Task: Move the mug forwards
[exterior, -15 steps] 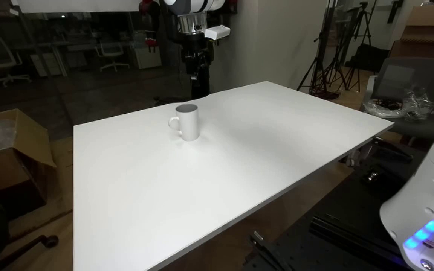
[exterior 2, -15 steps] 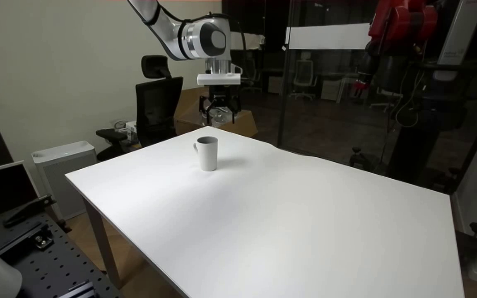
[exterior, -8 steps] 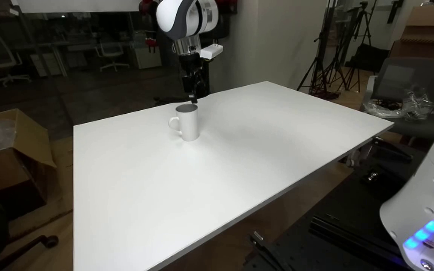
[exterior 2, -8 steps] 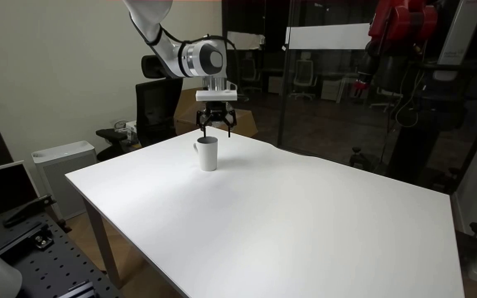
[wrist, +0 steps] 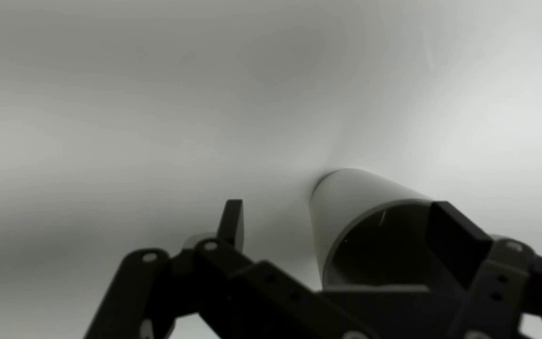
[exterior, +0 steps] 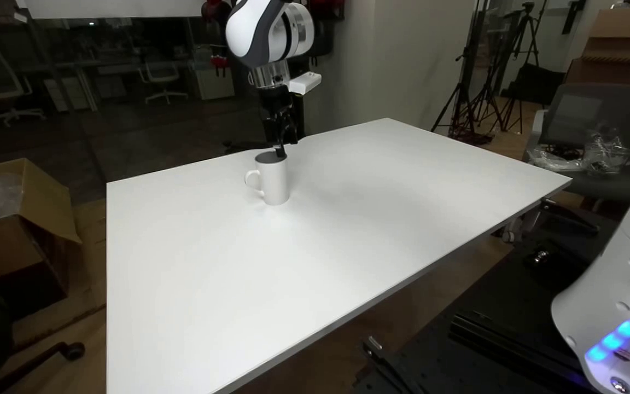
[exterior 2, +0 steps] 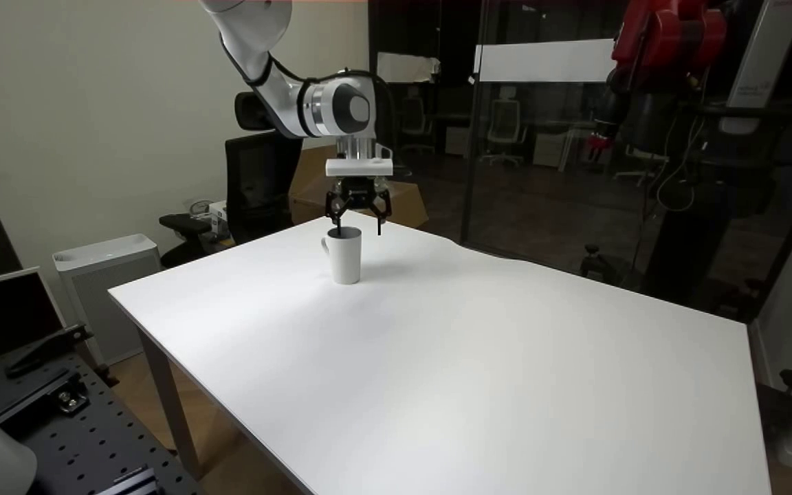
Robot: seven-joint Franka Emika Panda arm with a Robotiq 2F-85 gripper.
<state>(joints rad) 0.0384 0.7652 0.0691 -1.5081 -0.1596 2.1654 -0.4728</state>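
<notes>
The white mug [exterior: 275, 185] stands upright on the white table, its handle to the left in both exterior views [exterior 2: 346, 262]. My gripper [exterior 2: 359, 229] points down from above it, with its jaws wide apart and nothing held. In the wrist view the mug [wrist: 346, 193] shows its dark open mouth between the fingers of my gripper [wrist: 334, 207], nearer the right one. The right finger [wrist: 457, 235] overlaps the right part of the rim; I cannot tell whether its tip is inside or just above. The left finger [wrist: 231, 221] is off to the mug's side. The handle is hidden there.
The white table [exterior: 315, 262] has a far edge close behind the mug. A cardboard box [exterior: 19, 219] stands on the floor beyond the table. The robot's base [exterior: 621, 306] is across the table's near edge. A black chair [exterior 2: 262, 179] stands behind the table.
My gripper has come down from well above the table to the mug's rim, fast at first, then a little more in the last half second. The mug has not moved.
</notes>
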